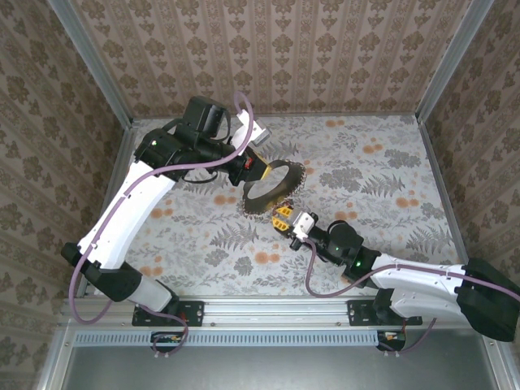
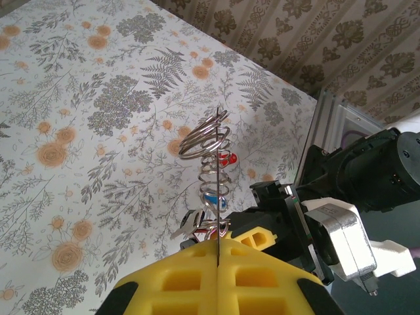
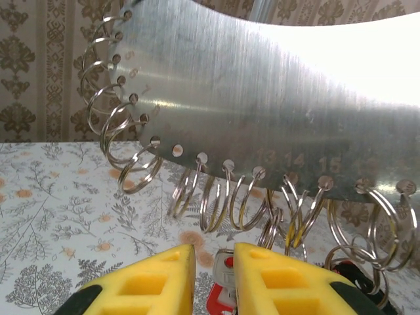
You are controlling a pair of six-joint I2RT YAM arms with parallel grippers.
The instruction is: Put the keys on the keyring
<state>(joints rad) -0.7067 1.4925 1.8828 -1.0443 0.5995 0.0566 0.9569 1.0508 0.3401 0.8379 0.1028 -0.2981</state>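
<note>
The keyring is a wide metal hoop held upright over the table. Its rim is punched with holes, and many small split rings hang from them. My left gripper is shut on the band, which the left wrist view catches edge-on between the yellow fingers. Keys with red and blue heads and a silver key hang from it. My right gripper sits just under the hoop's lower edge. Its jaws are slightly apart, with a red-headed key in the gap against the right finger.
The floral tablecloth stretches out to the right and front. Patterned walls close in three sides behind aluminium frame posts. The right arm's black wrist body sits close beside the left fingers.
</note>
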